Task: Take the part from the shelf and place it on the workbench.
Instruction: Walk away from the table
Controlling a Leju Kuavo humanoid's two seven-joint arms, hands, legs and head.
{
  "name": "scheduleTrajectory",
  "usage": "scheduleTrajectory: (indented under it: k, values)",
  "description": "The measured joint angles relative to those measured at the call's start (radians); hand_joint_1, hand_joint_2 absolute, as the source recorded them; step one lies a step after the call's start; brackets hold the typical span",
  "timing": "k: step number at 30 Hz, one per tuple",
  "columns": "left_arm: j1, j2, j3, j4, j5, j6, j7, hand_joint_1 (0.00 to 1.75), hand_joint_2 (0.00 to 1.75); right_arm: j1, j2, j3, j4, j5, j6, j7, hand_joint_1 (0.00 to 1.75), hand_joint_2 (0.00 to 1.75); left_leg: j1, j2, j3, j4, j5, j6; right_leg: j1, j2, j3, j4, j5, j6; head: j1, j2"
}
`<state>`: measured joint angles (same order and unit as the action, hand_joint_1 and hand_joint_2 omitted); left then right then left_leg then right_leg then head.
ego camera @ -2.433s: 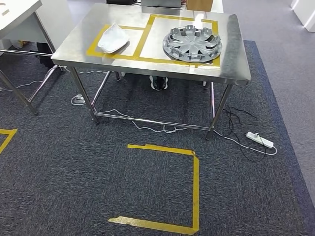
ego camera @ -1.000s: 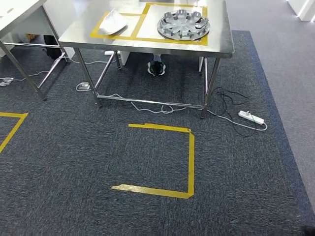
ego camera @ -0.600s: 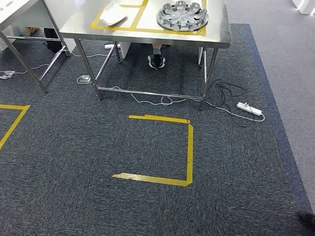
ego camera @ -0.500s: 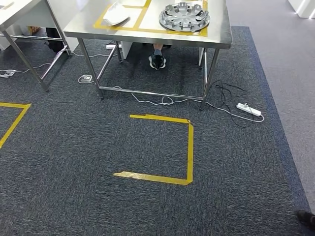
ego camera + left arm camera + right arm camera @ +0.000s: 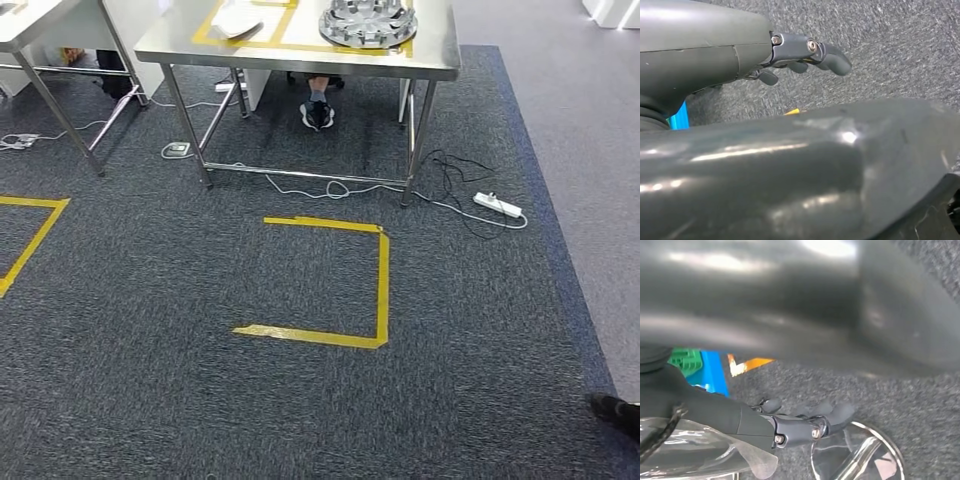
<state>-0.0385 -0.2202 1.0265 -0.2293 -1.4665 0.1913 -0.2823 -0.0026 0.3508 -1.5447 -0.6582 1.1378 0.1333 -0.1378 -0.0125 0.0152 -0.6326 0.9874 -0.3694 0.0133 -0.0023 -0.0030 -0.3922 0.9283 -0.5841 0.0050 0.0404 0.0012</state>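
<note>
A silver wheel cover [image 5: 367,22] lies inside a yellow-taped field on the steel workbench [image 5: 441,58] at the top of the head view, partly cut off by the picture's edge. A white curved part [image 5: 236,20] lies in the taped field to its left. My left hand [image 5: 806,52] hangs over the dark carpet with its fingers stretched out and nothing in them. My right hand [image 5: 806,422] also hangs with fingers extended and holds nothing. A shiny round metal rim [image 5: 866,452] shows beyond it.
A yellow tape outline [image 5: 381,290] marks the carpet in front of the bench. A white power strip [image 5: 497,205] and cables lie by the bench's right legs. A second table [image 5: 30,25] stands at the left. A person's shoe [image 5: 317,113] shows under the bench, another shoe [image 5: 615,410] at lower right.
The whole picture has shifted: the camera has moved back from the workbench, which now sits higher and is cut off at the top. The wheel cover and white part stay put.
</note>
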Motion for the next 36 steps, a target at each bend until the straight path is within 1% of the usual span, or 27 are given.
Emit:
scheduleTrajectory:
  k: [1,2,4,5,6,7,8,9,10,12,13,15,18,20,21,23,24,25,26,27,28,29,30,31,34,35,36]
  values:
    - [0.002,0.0,0.0,0.0,0.0,0.0,0.0,0.0,0.0,0.003,0.0,0.0,0.0,0.0,0.0,0.0,0.0,0.0,0.002,-0.002,-0.006,0.008,-0.015,-0.007,-0.001,-0.002,-0.01,0.002,0.009,-0.009,0.0,0.0]
    - [0.004,0.0,0.0,0.0,0.0,0.0,0.0,0.0,0.0,0.004,0.0,0.0,0.0,-0.001,0.0,0.0,0.0,0.0,0.004,-0.003,-0.015,0.034,-0.05,-0.014,-0.002,-0.004,-0.022,0.003,0.021,-0.017,-0.001,0.0]
    - [0.007,0.001,0.0,0.0,0.001,0.0,-0.001,0.0,0.0,0.004,0.0,0.0,0.0,-0.001,0.0,0.0,0.0,0.0,0.008,-0.006,-0.038,0.142,-0.16,-0.027,-0.002,-0.007,-0.051,0.004,0.045,-0.027,-0.005,0.0]
    - [0.007,0.001,0.0,0.0,0.001,0.0,-0.001,0.0,0.0,0.004,0.0,0.0,-0.001,-0.001,0.001,0.0,0.0,0.0,0.011,-0.007,-0.047,0.209,-0.204,-0.031,-0.002,-0.008,-0.065,0.005,0.056,-0.028,-0.007,0.0]
    - [0.007,0.001,0.0,0.0,0.002,0.0,-0.002,0.0,0.0,0.005,0.0,0.0,-0.001,-0.001,0.0,0.0,0.0,0.0,0.012,-0.007,-0.049,0.263,-0.224,-0.033,-0.001,-0.008,-0.08,0.008,0.067,-0.027,-0.007,0.0]
    - [0.007,0.001,0.0,0.0,0.002,0.0,-0.002,0.0,0.0,0.005,0.0,0.0,-0.001,-0.001,0.0,0.0,0.0,0.0,0.014,-0.007,-0.038,0.288,-0.22,-0.034,-0.001,-0.009,-0.093,0.011,0.077,-0.025,-0.007,0.0]
    - [0.007,0.001,0.0,0.0,0.002,0.0,-0.002,0.0,0.0,0.004,0.0,0.0,-0.001,-0.001,0.0,0.0,0.0,0.0,0.014,-0.007,-0.013,0.279,-0.199,-0.033,-0.001,-0.01,-0.106,0.017,0.086,-0.023,-0.007,0.0]
    - [0.007,0.001,0.0,0.0,0.002,0.0,-0.002,0.0,0.0,0.004,0.0,0.0,-0.001,-0.001,0.0,0.0,0.0,0.0,0.015,-0.007,0.031,0.229,-0.173,-0.03,0.0,-0.009,-0.118,0.023,0.093,-0.021,-0.007,0.0]
    - [0.006,0.001,0.0,0.0,0.002,0.0,-0.002,0.0,0.0,0.004,0.0,0.0,-0.001,-0.002,0.0,0.0,0.0,0.0,0.014,-0.009,0.087,0.155,-0.155,-0.024,0.0,-0.009,-0.13,0.03,0.1,-0.018,-0.007,0.0]
    - [0.005,0.001,0.0,0.0,0.002,0.0,-0.003,0.0,0.0,0.004,0.001,0.0,-0.001,-0.002,0.001,0.0,0.0,0.0,0.012,-0.013,0.177,0.017,-0.151,-0.012,0.003,-0.008,-0.15,0.042,0.113,-0.009,-0.006,0.0]
    - [0.004,0.001,0.0,0.0,0.002,0.0,-0.003,0.0,0.0,0.003,0.001,0.0,-0.001,-0.002,0.001,0.0,0.0,0.0,0.01,-0.015,0.194,-0.018,-0.158,-0.007,0.003,-0.008,-0.157,0.045,0.119,-0.004,-0.006,0.0]
    - [0.003,0.001,0.0,0.0,0.002,0.0,-0.003,0.0,0.0,0.003,0.001,0.0,-0.001,-0.002,0.001,0.0,0.0,0.0,0.007,-0.015,0.192,-0.032,-0.162,-0.002,0.003,-0.009,-0.166,0.047,0.13,0.005,-0.006,0.0]
    - [0.003,0.001,0.0,0.0,0.002,0.0,-0.003,0.0,0.0,0.003,0.001,0.0,-0.001,-0.002,0.001,0.0,0.0,0.0,0.007,-0.015,0.189,-0.033,-0.162,0.0,0.003,-0.009,-0.169,0.047,0.133,0.008,-0.006,0.0]
    - [0.004,0.0,0.0,0.0,0.002,0.0,-0.003,0.0,0.0,0.003,0.001,0.0,-0.001,-0.002,0.0,0.0,0.0,0.0,0.01,-0.014,0.184,-0.038,-0.157,0.006,0.004,-0.008,-0.173,0.047,0.134,0.012,-0.006,0.0]
    - [0.004,0.0,0.0,0.0,0.002,0.002,-0.002,0.0,0.0,0.004,0.001,0.0,-0.001,-0.002,0.0,0.0,0.0,0.0,0.011,-0.013,0.172,-0.041,-0.146,0.015,0.003,-0.006,-0.195,0.094,0.092,0.017,-0.004,0.0]
    - [0.005,-0.001,0.0,0.0,0.002,0.006,0.001,0.0,0.0,0.005,0.001,0.0,-0.001,-0.004,0.0,0.0,0.0,0.0,0.01,-0.007,0.133,-0.043,-0.113,0.028,0.0,-0.002,-0.239,0.241,0.011,0.027,0.0,0.0]
    - [0.005,-0.001,0.0,0.0,0.002,0.008,0.002,0.0,0.0,0.006,0.001,0.0,-0.001,-0.005,0.0,0.0,0.0,0.0,0.007,-0.005,0.112,-0.04,-0.097,0.032,-0.001,0.0,-0.244,0.292,-0.016,0.031,0.002,0.0]
    - [0.005,-0.001,0.0,0.0,0.002,0.009,0.002,0.0,0.0,0.006,0.001,0.0,-0.001,-0.005,0.0,0.0,0.0,0.0,0.005,-0.004,0.098,-0.036,-0.088,0.03,-0.001,0.0,-0.213,0.273,0.005,0.03,0.002,0.0]
    - [0.004,-0.001,0.0,0.0,0.002,0.01,0.002,0.0,0.0,0.006,0.001,0.0,-0.001,-0.005,0.0,0.0,0.0,0.0,0.005,-0.004,0.091,-0.032,-0.084,0.027,-0.001,0.0,-0.16,0.197,0.028,0.028,0.003,0.0]
    - [0.004,-0.001,0.0,0.0,0.001,0.011,0.002,0.0,0.0,0.004,0.001,0.0,-0.001,-0.006,0.001,-0.001,0.0,0.0,0.004,-0.004,0.084,-0.026,-0.081,0.024,0.0,0.0,-0.107,0.118,0.039,0.025,0.003,0.0]
    - [0.004,-0.001,0.0,0.0,0.001,0.013,0.002,0.0,0.0,0.003,0.001,0.0,-0.001,-0.006,0.001,-0.001,0.0,0.0,0.002,-0.004,0.078,-0.021,-0.078,0.019,0.001,0.0,-0.07,0.058,0.041,0.021,0.002,0.0]
    - [0.004,-0.001,0.0,0.0,0.001,0.014,0.002,0.0,0.0,0.003,0.001,0.0,-0.002,-0.007,0.001,-0.002,0.0,0.0,0.001,-0.004,0.075,-0.017,-0.075,0.015,0.002,0.001,-0.05,0.022,0.035,0.016,0.002,0.0]
    - [0.003,-0.001,0.0,0.0,0.0,0.015,0.002,0.0,0.0,0.003,0.001,0.0,-0.002,-0.007,0.002,-0.002,0.0,0.0,-0.001,-0.004,0.072,-0.014,-0.074,0.011,0.002,0.001,-0.048,0.012,0.032,0.012,0.002,0.0]
    - [0.003,-0.001,0.0,0.0,0.0,0.017,0.002,0.0,0.0,0.004,0.001,0.0,-0.002,-0.007,0.002,-0.002,0.0,0.0,-0.002,-0.004,0.071,-0.013,-0.077,0.016,0.002,0.001,-0.054,0.012,0.033,0.009,0.001,0.0]
    - [0.004,-0.001,0.0,0.0,0.0,0.019,0.003,0.0,0.0,0.006,0.001,0.0,-0.003,-0.008,0.007,-0.002,0.0,0.0,-0.003,-0.004,0.068,-0.013,-0.076,0.045,0.004,0.0,-0.057,0.011,0.036,0.002,0.001,0.0]
    - [0.004,0.0,0.0,0.0,0.0,0.019,0.003,0.0,0.0,0.006,0.001,0.0,-0.003,-0.009,0.009,-0.002,0.0,0.0,-0.002,-0.004,0.068,-0.014,-0.069,0.046,0.006,-0.001,-0.058,0.011,0.037,0.0,0.001,0.0]
    - [0.004,0.0,0.0,0.0,0.0,0.016,0.003,0.0,0.0,0.006,0.001,0.0,-0.003,-0.011,0.01,-0.002,0.0,0.0,-0.001,-0.005,0.069,-0.015,-0.064,0.04,0.007,-0.001,-0.058,0.012,0.039,-0.003,0.001,0.0]
